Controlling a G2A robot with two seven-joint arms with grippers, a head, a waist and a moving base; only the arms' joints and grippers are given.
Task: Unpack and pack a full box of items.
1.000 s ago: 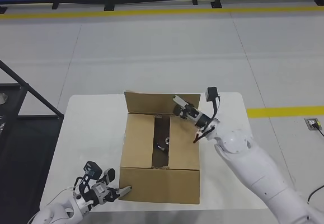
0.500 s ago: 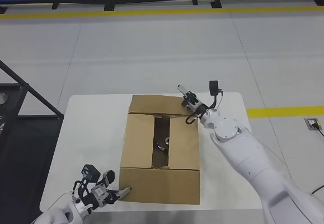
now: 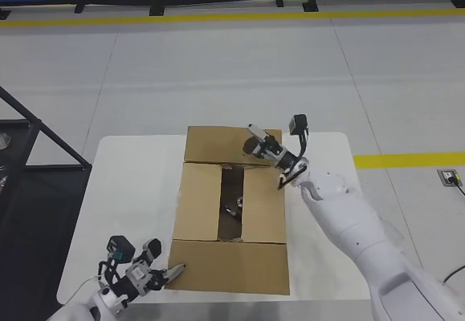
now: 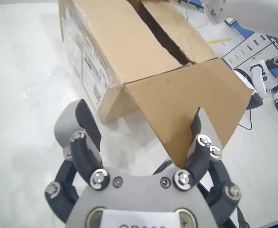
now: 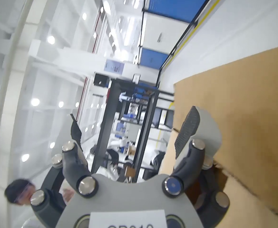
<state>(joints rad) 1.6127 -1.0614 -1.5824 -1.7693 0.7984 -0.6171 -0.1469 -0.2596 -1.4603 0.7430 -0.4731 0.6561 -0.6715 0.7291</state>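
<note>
A brown cardboard box (image 3: 200,201) stands in the middle of the white table (image 3: 132,188). Its two long top flaps lie nearly shut, and a dark slot between them shows a small dark item (image 3: 232,207). The far end flap (image 3: 216,144) is folded outward; my right gripper (image 3: 254,143) rests at it, open, with the cardboard (image 5: 243,110) beside one finger (image 5: 191,124). The near end flap (image 3: 228,265) sticks out toward me. My left gripper (image 3: 170,273) is open at that flap's corner (image 4: 188,110), which sits between the fingers and touches one fingertip (image 4: 199,124).
A black metal rack (image 3: 7,160) stands off the table's left side. Bare table surface lies to the left and right of the box. The table's near edge runs just behind my left gripper.
The far end flap was already folded outward and has only tilted a little, and my right gripper followed it. My left gripper has risen a little, and the near flap still sticks outward.
</note>
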